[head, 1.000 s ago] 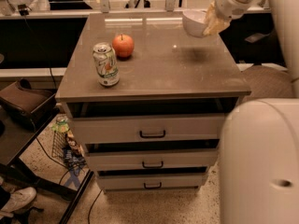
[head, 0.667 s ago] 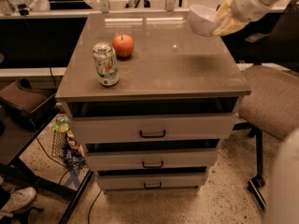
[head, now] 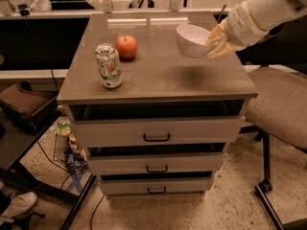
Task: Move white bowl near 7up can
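The white bowl (head: 192, 39) is held in the air above the right part of the brown cabinet top (head: 158, 75), tilted toward the right. My gripper (head: 217, 41) comes in from the upper right and is shut on the bowl's right rim. The 7up can (head: 109, 66) stands upright near the left front of the top, well left of the bowl. A dark shadow lies on the top below the bowl.
A round orange-red apple (head: 126, 46) sits just behind and right of the can. The cabinet has three drawers (head: 156, 137) below. A padded chair (head: 280, 107) stands at the right. Bags and clutter lie on the floor at the left (head: 67, 143).
The arm has carried the bowl forward and lower over the right side of the top. The can and the apple have not moved.
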`<act>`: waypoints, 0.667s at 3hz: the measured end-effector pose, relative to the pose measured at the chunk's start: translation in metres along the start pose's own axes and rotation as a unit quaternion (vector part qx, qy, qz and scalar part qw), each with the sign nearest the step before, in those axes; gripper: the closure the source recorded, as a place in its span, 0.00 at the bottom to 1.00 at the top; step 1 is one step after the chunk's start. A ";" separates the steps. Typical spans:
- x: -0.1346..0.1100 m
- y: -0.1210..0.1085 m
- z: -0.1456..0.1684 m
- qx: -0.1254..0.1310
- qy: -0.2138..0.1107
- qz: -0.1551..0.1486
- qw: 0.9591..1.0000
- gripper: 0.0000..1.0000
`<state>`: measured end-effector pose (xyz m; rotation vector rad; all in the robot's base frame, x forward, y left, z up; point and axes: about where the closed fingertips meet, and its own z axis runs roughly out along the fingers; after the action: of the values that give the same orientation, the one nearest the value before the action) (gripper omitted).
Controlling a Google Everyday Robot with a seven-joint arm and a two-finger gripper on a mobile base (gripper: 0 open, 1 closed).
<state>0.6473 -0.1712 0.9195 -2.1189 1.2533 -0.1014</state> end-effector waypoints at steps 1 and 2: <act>0.000 0.001 0.002 -0.002 0.000 0.001 1.000 1.00; -0.004 0.000 0.015 -0.007 -0.009 -0.008 1.000 1.00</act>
<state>0.6510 -0.1608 0.9089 -2.1374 1.2292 -0.0810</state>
